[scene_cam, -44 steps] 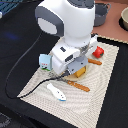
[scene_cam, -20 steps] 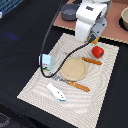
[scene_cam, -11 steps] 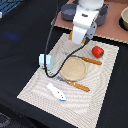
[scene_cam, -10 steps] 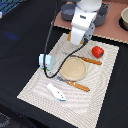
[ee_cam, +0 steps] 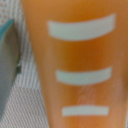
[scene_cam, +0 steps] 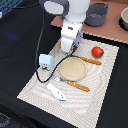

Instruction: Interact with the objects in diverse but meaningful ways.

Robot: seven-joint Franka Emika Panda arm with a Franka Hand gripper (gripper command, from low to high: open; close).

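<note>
While the white arm's gripper [scene_cam: 68, 46] hangs over the striped mat's [scene_cam: 105, 70] far edge, its jaws hold an orange thing. An orange, white-striped surface [ee_cam: 75, 65], possibly the bread loaf, fills the blurred wrist view. Near the gripper lie the red tomato [scene_cam: 97, 51] and small white carton [scene_cam: 46, 60].

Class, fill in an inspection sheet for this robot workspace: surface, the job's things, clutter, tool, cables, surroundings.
Surface: striped placemat on a dark table.
Job's things: red tomato; round tan plate at the mat's centre; small white carton; white-and-blue piece near the mat's front.
Clutter: orange-handled cutlery on both sides of the plate; grey pot and a bowl behind the mat.
Tool: hidden below the arm in the exterior view; the wrist view shows only a blurred orange surface with pale bars; jaws holding the orange thing.
Cables: black cable hanging from the arm onto the mat.
Surroundings: brown board behind the mat.
</note>
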